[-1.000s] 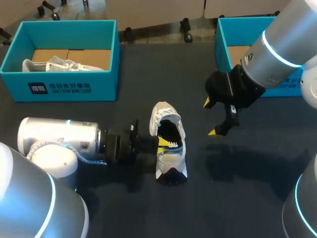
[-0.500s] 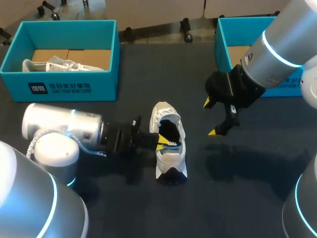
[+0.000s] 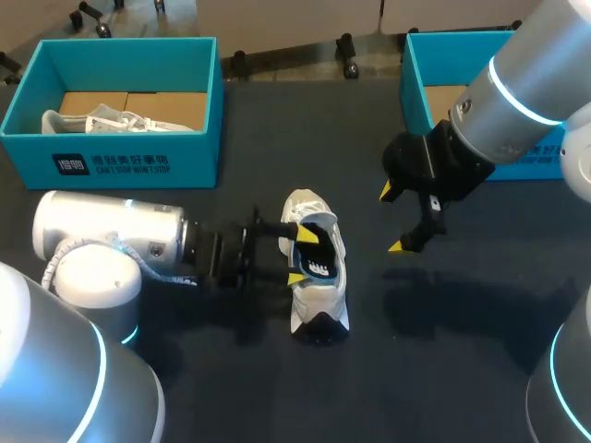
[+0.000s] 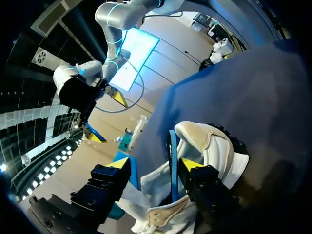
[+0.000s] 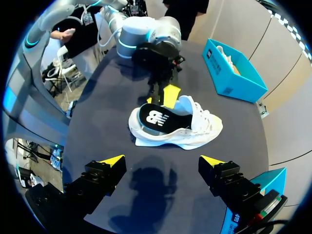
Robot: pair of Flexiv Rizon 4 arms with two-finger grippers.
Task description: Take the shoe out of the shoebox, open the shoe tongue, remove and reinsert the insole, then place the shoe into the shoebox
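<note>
A white shoe [image 3: 319, 300] lies on the dark table near the middle, and the right wrist view shows it as the shoe [image 5: 195, 129]. Its dark insole [image 3: 317, 265] sits in the opening, with the insole's heel end [image 5: 156, 118] raised above the collar. My left gripper [image 3: 303, 257] is open at the shoe's left side, one finger over the opening and the other beside the upper. In the left wrist view the insole's blue edge [image 4: 172, 165] stands between the spread fingers of this gripper [image 4: 155, 163]. My right gripper [image 3: 399, 220] hangs open above the table, right of the shoe, holding nothing.
A teal shoebox [image 3: 111, 166] at the back left holds a second white shoe [image 3: 102, 120]. Another teal shoebox [image 3: 420, 78] stands at the back right, partly hidden by my right arm. Bare table lies in front of and to the right of the shoe.
My left gripper has gone from shut to open, letting go of the insole in the shoe's opening. The right arm has not moved.
</note>
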